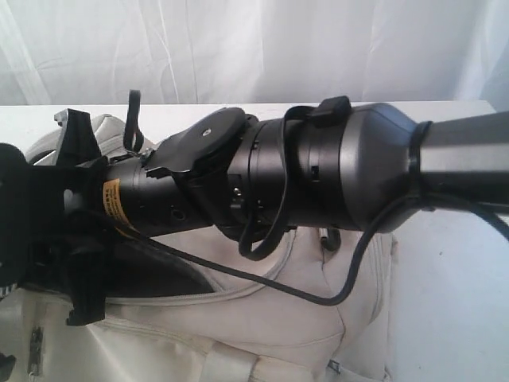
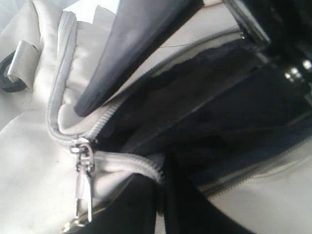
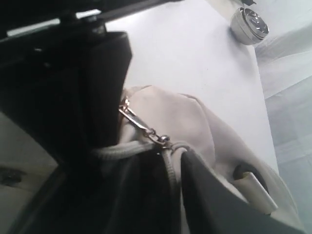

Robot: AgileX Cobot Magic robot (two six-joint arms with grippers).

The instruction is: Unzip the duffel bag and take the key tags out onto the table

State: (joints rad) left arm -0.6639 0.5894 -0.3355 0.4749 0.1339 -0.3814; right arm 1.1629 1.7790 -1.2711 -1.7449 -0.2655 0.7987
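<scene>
The large cream-white fabric duffel bag (image 1: pixel 262 326) lies on the wide plain white tabletop (image 1: pixel 453 302), its grey-edged zip partly parted over dark lining (image 2: pixel 219 112); the right gripper (image 3: pixel 114 109), reaching across, is narrowly closed beside the small metal zip pull (image 3: pixel 141 126); the left gripper (image 2: pixel 117 146) is all but closed at the opening's edge; whether it pinches fabric, I cannot tell.

1. We take this for a robotics lab set up for recording, not a home or a shop.
2. We see a plain white table (image 1: pixel 453 318) backed by a white draped curtain (image 1: pixel 238 48).
3. A black robot arm (image 1: pixel 334 167) with a loose cable (image 1: pixel 318 298) fills our exterior view.
</scene>
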